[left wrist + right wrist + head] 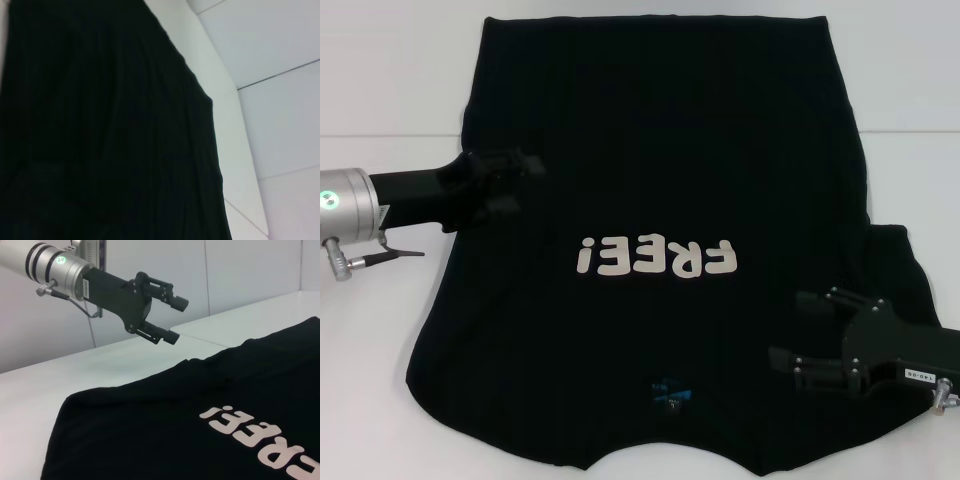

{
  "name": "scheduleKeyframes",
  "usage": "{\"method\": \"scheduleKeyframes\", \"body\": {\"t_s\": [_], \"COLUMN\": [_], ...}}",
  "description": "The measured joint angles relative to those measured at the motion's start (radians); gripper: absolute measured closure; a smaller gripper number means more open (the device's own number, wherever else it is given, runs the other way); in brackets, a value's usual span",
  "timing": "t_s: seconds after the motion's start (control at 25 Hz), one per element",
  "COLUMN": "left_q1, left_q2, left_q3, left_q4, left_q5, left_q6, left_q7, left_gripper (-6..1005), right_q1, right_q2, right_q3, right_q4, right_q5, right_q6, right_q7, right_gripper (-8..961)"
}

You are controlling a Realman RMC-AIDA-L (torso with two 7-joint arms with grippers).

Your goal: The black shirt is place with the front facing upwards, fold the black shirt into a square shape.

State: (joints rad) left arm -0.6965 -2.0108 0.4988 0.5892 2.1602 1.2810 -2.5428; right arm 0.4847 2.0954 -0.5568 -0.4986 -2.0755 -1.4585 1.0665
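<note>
Black cloth covers most of the white bench [380,60]. It is the black shirt [660,150], lying flat with its front up. On the left, the left pincer [520,185] comes in from the side on a silver arm [350,205]. It sits at the shirt's left edge. From the right wrist view you can see it is up in the air above the cloth, and its two fingers [177,302] are spread apart with nothing between them.

In the middle of the shirt are cream letters [655,257] that spell "FREE!". From the head view they look upside down. Below them, near the neck, is a small blue label [675,392]. The neck end is closest to the robot and the bottom hem is far away. The shirt's left side looks already folded in, so that edge is straight.

On the right, a sleeve [900,270] sticks out onto the bench. The right pincer [790,330] is low over the shirt just beside that sleeve. Its fingers are apart and hold nothing.
</note>
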Motion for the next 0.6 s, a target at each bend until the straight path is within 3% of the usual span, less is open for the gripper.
{"method": "scheduleKeyframes", "body": {"t_s": [0.32, 0.6], "left_q1": [0.027, 0.067], "left_q2": [0.012, -0.010], "left_q3": [-0.002, 0.010], "left_q4": [0.066, 0.062], "left_q5": [0.083, 0.117], "left_q6": [-0.010, -0.121], "left_q7": [0.145, 0.185], "left_gripper": [268, 272], "right_q1": [0.000, 0.000], "right_q2": [0.000, 0.000], "right_q3": [0.000, 0.000], "right_q4": [0.005, 0.009], "right_q5": [0.000, 0.000], "right_q6": [0.012, 0.020], "right_q7": [-0.002, -0.002], "right_gripper": [26, 27]}}
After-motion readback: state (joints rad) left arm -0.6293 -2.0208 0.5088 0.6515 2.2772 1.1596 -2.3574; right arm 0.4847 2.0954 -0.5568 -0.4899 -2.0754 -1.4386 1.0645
